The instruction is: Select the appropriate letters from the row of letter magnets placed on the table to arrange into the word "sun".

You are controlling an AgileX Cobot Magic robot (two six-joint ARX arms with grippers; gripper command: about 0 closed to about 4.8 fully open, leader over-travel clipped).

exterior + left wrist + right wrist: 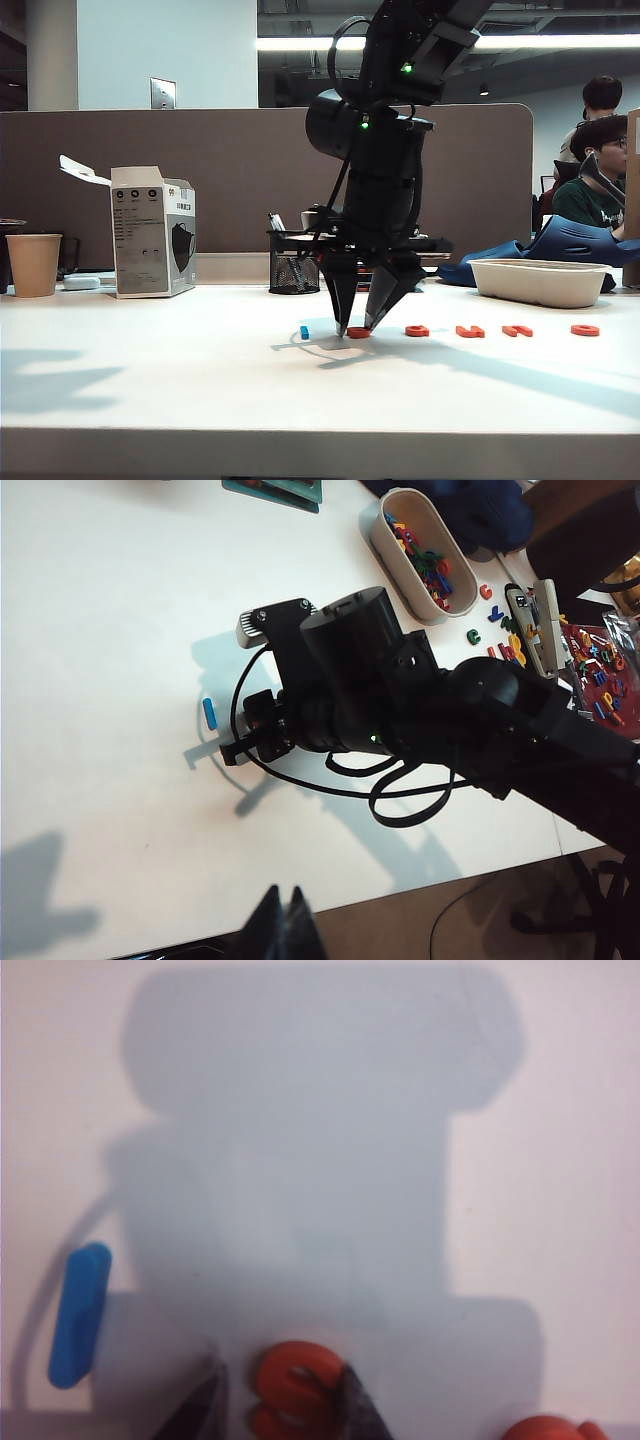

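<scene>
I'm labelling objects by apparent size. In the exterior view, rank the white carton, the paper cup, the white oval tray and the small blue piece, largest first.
1. White carton
2. White oval tray
3. Paper cup
4. Small blue piece

Carton and tray stand at differing depths, so their order is unsure.

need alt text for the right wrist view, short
The right gripper points down at the white table, its two dark fingertips on either side of an orange-red letter magnet, jaws partly closed around it. A small blue piece lies beside it, and another orange-red letter shows at the frame edge.
</scene>
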